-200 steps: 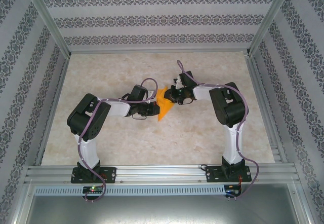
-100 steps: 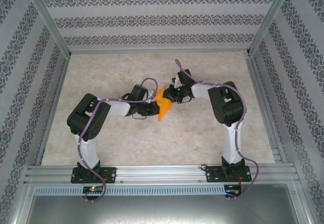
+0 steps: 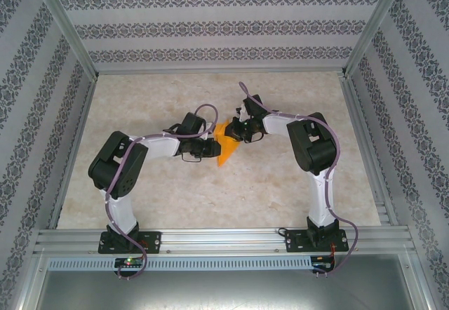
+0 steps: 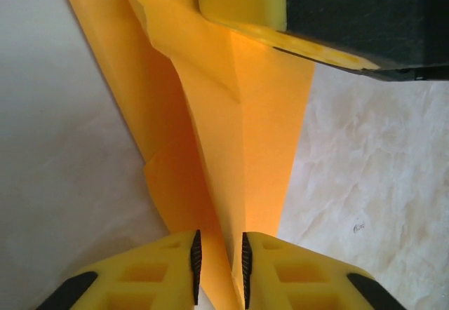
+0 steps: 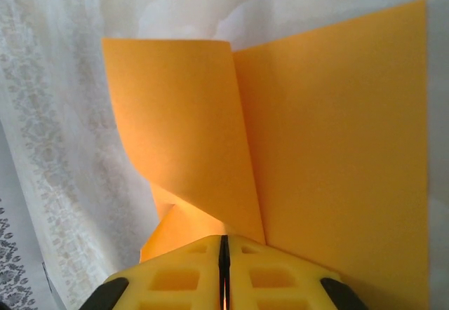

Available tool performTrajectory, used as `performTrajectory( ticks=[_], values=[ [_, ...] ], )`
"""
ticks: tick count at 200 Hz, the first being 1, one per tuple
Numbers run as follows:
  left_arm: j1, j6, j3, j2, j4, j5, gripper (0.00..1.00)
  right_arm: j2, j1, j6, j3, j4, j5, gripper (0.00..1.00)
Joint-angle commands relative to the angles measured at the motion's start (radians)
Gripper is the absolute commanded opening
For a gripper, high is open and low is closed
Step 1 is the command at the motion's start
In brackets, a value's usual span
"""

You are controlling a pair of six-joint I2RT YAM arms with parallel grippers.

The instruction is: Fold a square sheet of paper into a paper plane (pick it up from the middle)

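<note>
Partly folded sheet of paper (image 3: 226, 145) is being held mid-table (image 3: 280, 184), btwn both arms. Left gripper (image 4: 219, 257) is being opened at its folded edge; right gripper (image 5: 224, 254) fully closed on a flap. Recommended: tension being applied evenly, w/o tearing

Bright orange paper (image 3: 226, 146), part-folded w/ creases, pinched at one end

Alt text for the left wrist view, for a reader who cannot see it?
Partly folded orange paper lies loose at the frame's bottom between the left gripper's parted yellow fingers. The right gripper holds the paper's far end at the top, with the pale marbled table behind.
</note>
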Motion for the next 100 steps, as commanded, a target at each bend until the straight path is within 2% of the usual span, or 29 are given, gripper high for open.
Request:
performTrajectory(
  ticks=[1,29,60,100],
  values=[
    [0.016,0.043,0.059,-0.037,-0.102,-0.061,0.28,0.043,0.014,-0.027,-0.009,-0.093,0.058,0.11],
    [0.015,0.067,0.108,-0.013,-0.145,-0.11,0.31,0.037,0.015,-0.024,-0.015,-0.089,0.058,0.11],
    [0.016,0.066,0.17,0.06,-0.163,-0.075,0.36,0.038,0.017,-0.017,-0.022,-0.077,0.054,0.11],
    [0.016,0.098,0.209,0.106,-0.202,-0.113,0.37,0.035,0.017,-0.008,-0.032,-0.061,0.049,0.1]
  ],
)
